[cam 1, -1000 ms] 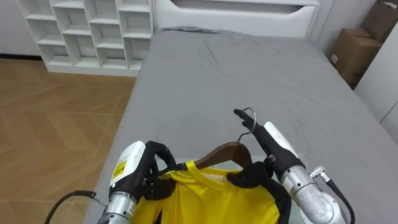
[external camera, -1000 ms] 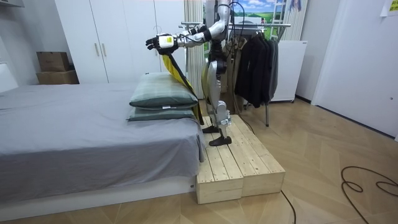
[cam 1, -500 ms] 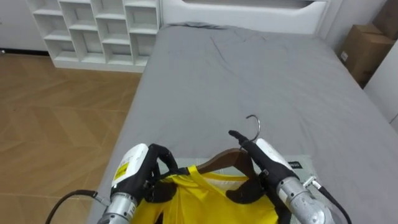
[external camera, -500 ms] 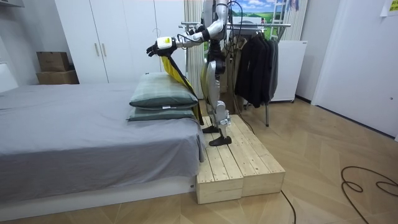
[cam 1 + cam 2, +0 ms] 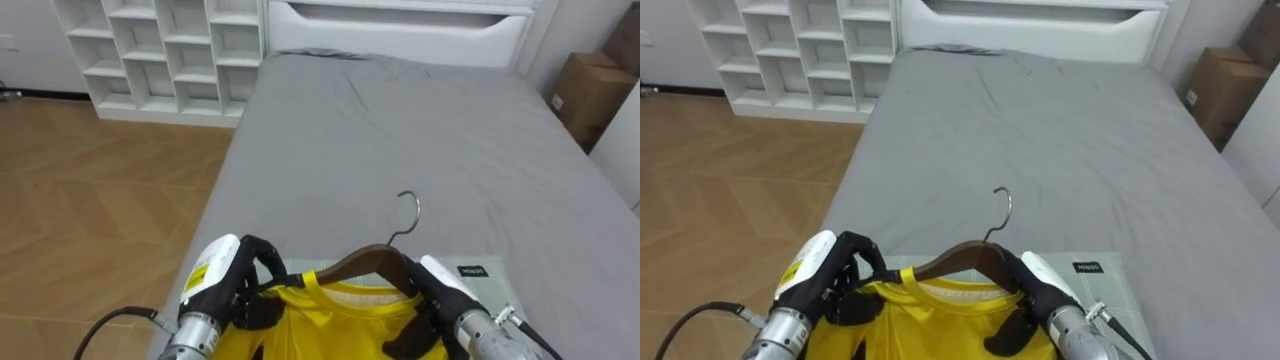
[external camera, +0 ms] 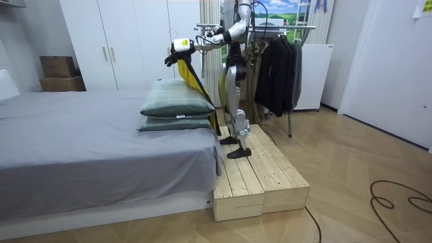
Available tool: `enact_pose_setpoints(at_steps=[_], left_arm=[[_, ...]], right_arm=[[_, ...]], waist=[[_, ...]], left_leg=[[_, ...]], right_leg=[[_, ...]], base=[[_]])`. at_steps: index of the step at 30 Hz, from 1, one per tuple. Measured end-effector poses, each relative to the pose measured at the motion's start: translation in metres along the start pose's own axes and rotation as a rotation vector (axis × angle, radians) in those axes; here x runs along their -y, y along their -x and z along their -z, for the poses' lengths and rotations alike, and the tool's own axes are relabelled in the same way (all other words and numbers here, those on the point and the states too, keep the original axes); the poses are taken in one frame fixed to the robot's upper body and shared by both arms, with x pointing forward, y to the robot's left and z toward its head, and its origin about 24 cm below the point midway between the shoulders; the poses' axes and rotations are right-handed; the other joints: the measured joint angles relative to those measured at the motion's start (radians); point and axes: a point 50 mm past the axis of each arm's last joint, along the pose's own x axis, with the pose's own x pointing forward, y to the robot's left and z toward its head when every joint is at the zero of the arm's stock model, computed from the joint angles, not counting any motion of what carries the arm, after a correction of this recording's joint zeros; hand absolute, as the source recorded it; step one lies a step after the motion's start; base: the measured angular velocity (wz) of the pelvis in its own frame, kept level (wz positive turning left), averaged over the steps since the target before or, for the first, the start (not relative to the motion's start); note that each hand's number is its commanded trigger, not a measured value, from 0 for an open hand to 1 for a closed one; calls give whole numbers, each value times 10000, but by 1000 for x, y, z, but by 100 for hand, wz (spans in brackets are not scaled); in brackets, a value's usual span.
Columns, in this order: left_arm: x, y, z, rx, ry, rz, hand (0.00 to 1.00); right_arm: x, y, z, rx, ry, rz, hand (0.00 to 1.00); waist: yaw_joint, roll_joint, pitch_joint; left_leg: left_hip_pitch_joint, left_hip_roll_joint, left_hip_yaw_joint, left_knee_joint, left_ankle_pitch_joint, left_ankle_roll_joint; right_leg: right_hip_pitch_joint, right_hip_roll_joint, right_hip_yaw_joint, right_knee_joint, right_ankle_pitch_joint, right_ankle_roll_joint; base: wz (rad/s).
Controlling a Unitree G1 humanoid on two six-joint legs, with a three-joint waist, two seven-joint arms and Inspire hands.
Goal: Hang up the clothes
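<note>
1. Grey sheets cover the bed (image 5: 400,130) ahead of you, running to a white headboard (image 5: 400,25) at the far end; a white cubby shelf (image 5: 160,50) stands far left over the wooden floor (image 5: 90,200), and a cardboard box (image 5: 590,90) sits far right.
2. Your robot stands on a wooden platform (image 6: 260,179) at the near end of the bed, just beside two stacked pillows (image 6: 177,106); a clothes rack (image 6: 283,27) hung with dark garments (image 6: 277,67) is right behind it, and white wardrobe doors (image 6: 128,40) line the wall beyond.
3. Both arms reach out over the pillows at about chest height, the left one holding the load up off the bed.
4. You have the yellow shirt (image 5: 330,325) on a wooden hanger (image 5: 365,262), near and low in the eye views; its collar sits under the hanger's neck, and in the room view the cloth hangs down behind the pillows.
5. Your left hand (image 5: 245,285) has its dark fingers curled round the left end of the wooden hanger, over the shirt's shoulder.
6. Your right hand (image 5: 430,300) is open at the right arm of the wooden hanger, with its fingers tucked beneath against the yellow cloth.
7. Between the two hands the metal hook (image 5: 408,215) stands upright and free, pointing away from you over the grey sheet.
</note>
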Motion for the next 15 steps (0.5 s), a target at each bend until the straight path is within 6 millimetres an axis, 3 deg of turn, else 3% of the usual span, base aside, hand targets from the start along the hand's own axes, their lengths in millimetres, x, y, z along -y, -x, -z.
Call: enact_pose_setpoints(at_steps=[15], left_arm=[[0, 1, 0, 189, 69, 7, 100]], right_arm=[[5, 2, 2, 91, 126, 73, 0]], waist=[[-29, -10, 5]], left_leg=[[108, -44, -124, 109, 2, 4]], right_leg=[[177, -33, 8, -18, -20, 28]], base=[[1]])
